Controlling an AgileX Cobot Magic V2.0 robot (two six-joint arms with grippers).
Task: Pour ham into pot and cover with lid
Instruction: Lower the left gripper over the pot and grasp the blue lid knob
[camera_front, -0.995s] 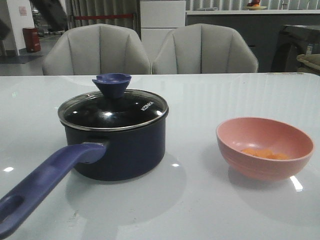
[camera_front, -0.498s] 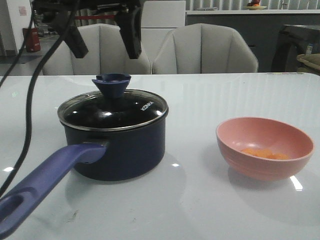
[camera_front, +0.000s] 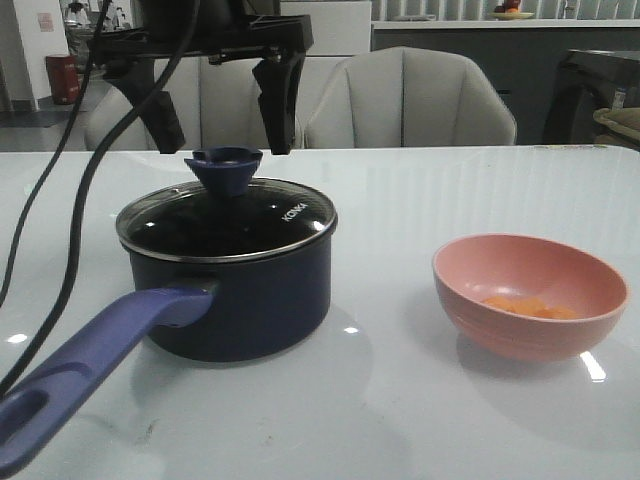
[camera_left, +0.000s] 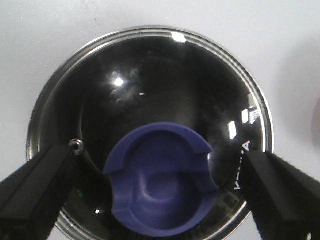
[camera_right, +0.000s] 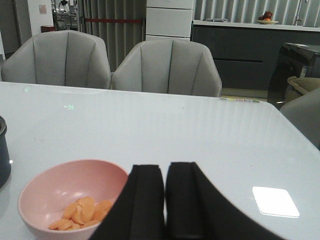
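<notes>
Step one, uncovering: my left gripper (camera_front: 219, 125) open at 12 o'clock above the lid (camera_front: 226, 222) on the pot (camera_front: 240, 295), next descend and pinch the knob (camera_front: 224, 168); ham (camera_front: 530, 306) waits in the bowl (camera_front: 530, 296)

Front cam level; L-wrist cam top-down.

My left pincer (camera_front: 222, 125) is black, fingers matte and dark. Under it the lid (camera_front: 226, 222) shows dark glass, a silver metal rim and white KONKA lettering, topped by a purple-blue knob (camera_front: 224, 168). The pot (camera_front: 240, 300) is dark navy, its handle (camera_front: 85, 362) a lighter purple-blue. The tabletop (camera_front: 400, 410) is glossy pale white-grey with bright glints. The bowl (camera_front: 530, 295) is pink, the ham (camera_front: 530, 307) inside orange. My right pincer (camera_right: 165, 205) is black too. Behind, the chairs (camera_front: 410, 100) are light grey.
</notes>
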